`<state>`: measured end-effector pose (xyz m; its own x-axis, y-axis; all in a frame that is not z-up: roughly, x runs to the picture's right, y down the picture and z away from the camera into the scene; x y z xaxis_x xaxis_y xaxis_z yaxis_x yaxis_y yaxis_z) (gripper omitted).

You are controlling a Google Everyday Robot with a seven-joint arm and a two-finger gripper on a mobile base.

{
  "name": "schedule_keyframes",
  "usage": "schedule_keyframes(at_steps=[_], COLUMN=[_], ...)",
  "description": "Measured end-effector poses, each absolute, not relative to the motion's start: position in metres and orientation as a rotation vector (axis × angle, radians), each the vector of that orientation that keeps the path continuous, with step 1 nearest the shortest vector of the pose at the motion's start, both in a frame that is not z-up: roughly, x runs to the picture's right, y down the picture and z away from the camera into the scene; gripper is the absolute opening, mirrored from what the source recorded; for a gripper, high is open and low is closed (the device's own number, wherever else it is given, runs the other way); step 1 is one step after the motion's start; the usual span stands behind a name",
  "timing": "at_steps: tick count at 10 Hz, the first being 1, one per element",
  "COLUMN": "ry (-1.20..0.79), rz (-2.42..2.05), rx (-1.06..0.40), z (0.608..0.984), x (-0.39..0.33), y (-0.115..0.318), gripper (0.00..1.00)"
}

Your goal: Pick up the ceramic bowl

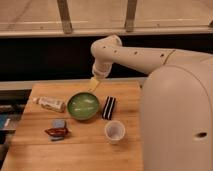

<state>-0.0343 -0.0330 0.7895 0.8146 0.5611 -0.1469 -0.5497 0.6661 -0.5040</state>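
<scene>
The ceramic bowl (83, 106) is round, shallow and glossy green with a darker rim. It sits upright near the middle of the wooden table (75, 150). My white arm reaches in from the right and bends down over the table's far side. My gripper (94, 85) has yellowish fingertips. It hangs well above and behind the bowl's far right rim, apart from it and holding nothing that I can see.
A black rectangular item (108, 107) lies just right of the bowl. A small white cup (114, 131) stands in front of it. A white packet (50, 103) lies left of the bowl. A blue item (59, 123) and a red wrapper (56, 132) lie at front left.
</scene>
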Motion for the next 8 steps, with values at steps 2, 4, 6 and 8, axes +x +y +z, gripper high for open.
schedule_keyframes(at_steps=[2, 4, 6, 8], ry=[-0.030, -0.042, -0.079, -0.097], rz=[0.639, 0.653, 0.650, 0.651], rx=[-0.566, -0.573, -0.599, -0.617], z=[0.794, 0.808, 0.823, 0.836], x=[-0.037, -0.040, -0.051, -0.054], y=[-0.030, -0.027, -0.023, -0.020], gripper=[0.80, 0.80, 0.80, 0.80])
